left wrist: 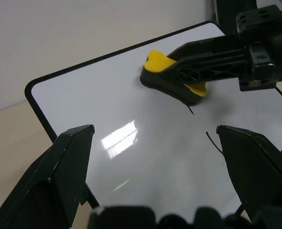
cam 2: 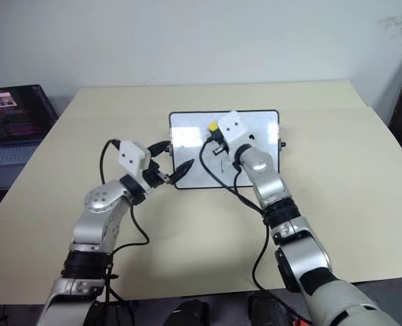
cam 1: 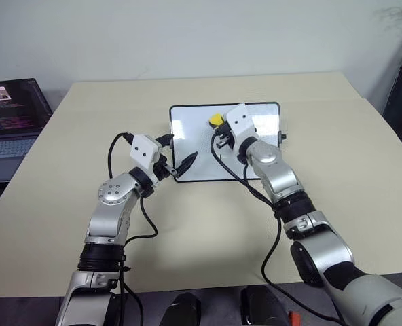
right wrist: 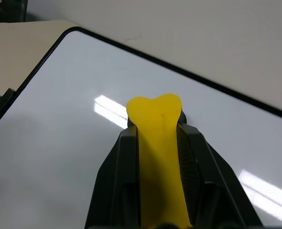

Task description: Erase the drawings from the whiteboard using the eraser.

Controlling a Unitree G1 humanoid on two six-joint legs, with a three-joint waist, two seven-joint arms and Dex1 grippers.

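The whiteboard (cam 1: 194, 139) stands tilted at the middle of the table, black-framed and glossy. My right gripper (right wrist: 157, 128) is shut on the yellow eraser (cam 1: 216, 120), over the board's far middle. In the left wrist view the eraser (left wrist: 160, 67) has its dark underside down against the white surface. Two thin dark strokes of the drawings (left wrist: 212, 141) remain just on the near side of it, one (left wrist: 190, 109) right at the eraser's edge. My left gripper (cam 1: 180, 153) stands open at the board's near left corner, with nothing between its spread fingers (left wrist: 69, 157).
A laptop (cam 1: 11, 122) with a lit dark screen sits off the table's left side. The beige table (cam 1: 323, 204) extends well beyond the board on all sides. Black cables hang from both arms over the near part of the table.
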